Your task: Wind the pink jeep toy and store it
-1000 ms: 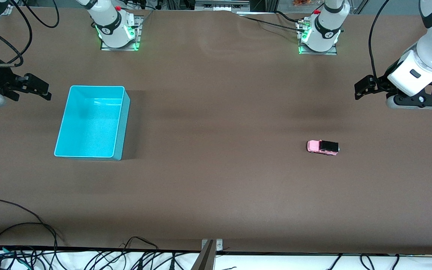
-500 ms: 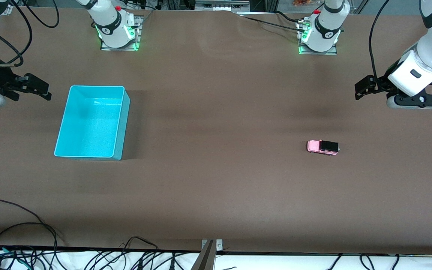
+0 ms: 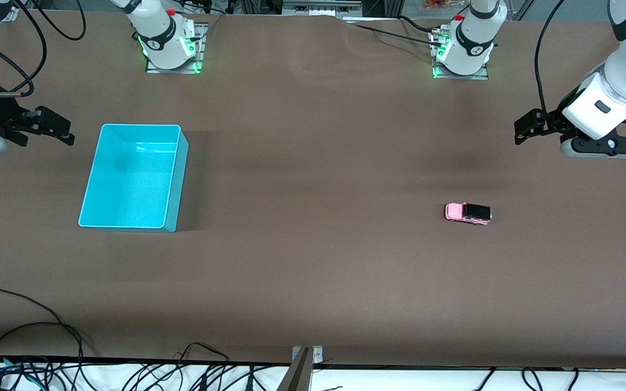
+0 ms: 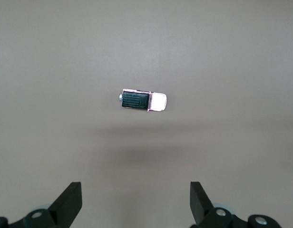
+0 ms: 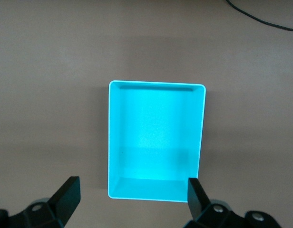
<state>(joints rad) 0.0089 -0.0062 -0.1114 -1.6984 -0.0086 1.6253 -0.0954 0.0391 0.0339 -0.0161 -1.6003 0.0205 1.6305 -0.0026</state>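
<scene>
The pink jeep toy (image 3: 468, 213) stands on its wheels on the brown table toward the left arm's end, alone; it also shows in the left wrist view (image 4: 143, 100). My left gripper (image 3: 525, 129) hangs open and empty in the air over the table, apart from the jeep; its fingertips (image 4: 70, 199) show wide apart. My right gripper (image 3: 57, 130) hangs open and empty over the table beside the teal bin (image 3: 91, 179); its fingertips (image 5: 69, 192) are wide apart. The bin is empty and shows in the right wrist view (image 5: 201, 142).
Both arm bases (image 3: 167, 41) stand along the table's edge farthest from the front camera. Loose cables (image 3: 47, 347) lie along the edge nearest it. A metal bracket (image 3: 302, 366) sticks up at that edge's middle.
</scene>
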